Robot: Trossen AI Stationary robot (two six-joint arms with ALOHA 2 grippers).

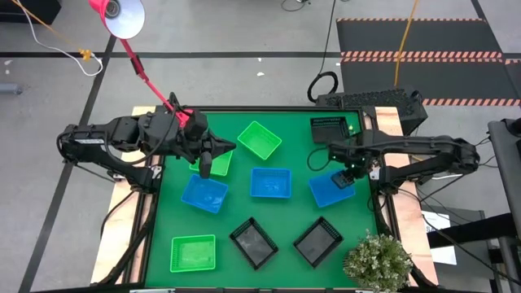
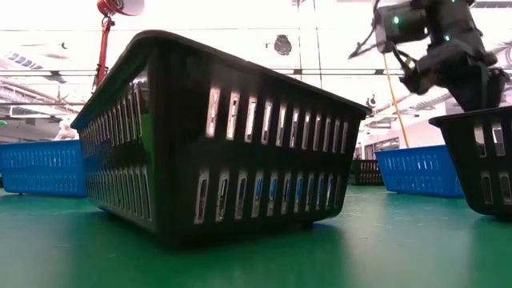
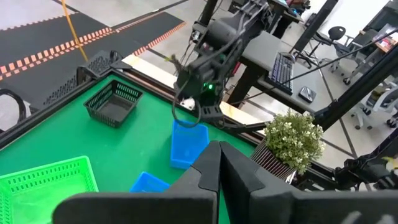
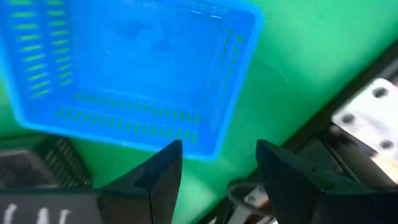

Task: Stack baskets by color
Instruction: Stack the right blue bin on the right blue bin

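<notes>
Nine baskets lie on the green table. The green ones are at the far middle [image 1: 259, 139], under my left arm [image 1: 216, 162] and at the near left [image 1: 193, 252]. The blue ones sit in a middle row [image 1: 203, 194] [image 1: 270, 182] [image 1: 330, 189]. The black ones are at the far right [image 1: 329, 129] and near the front [image 1: 253, 242] [image 1: 317, 241]. My left gripper [image 1: 205, 168] [image 3: 217, 168] is shut and holds nothing, raised over a green basket. My right gripper [image 1: 348, 175] [image 4: 217, 162] points down, open, just above the right blue basket's [image 4: 124, 68] outer rim.
A red lamp's stem and base [image 1: 183, 114] stand at the far left beside my left arm. A potted plant [image 1: 378, 260] occupies the near right corner. A keyboard [image 1: 366, 102] lies beyond the far right edge. The table's metal edge [image 4: 373, 118] runs close to my right gripper.
</notes>
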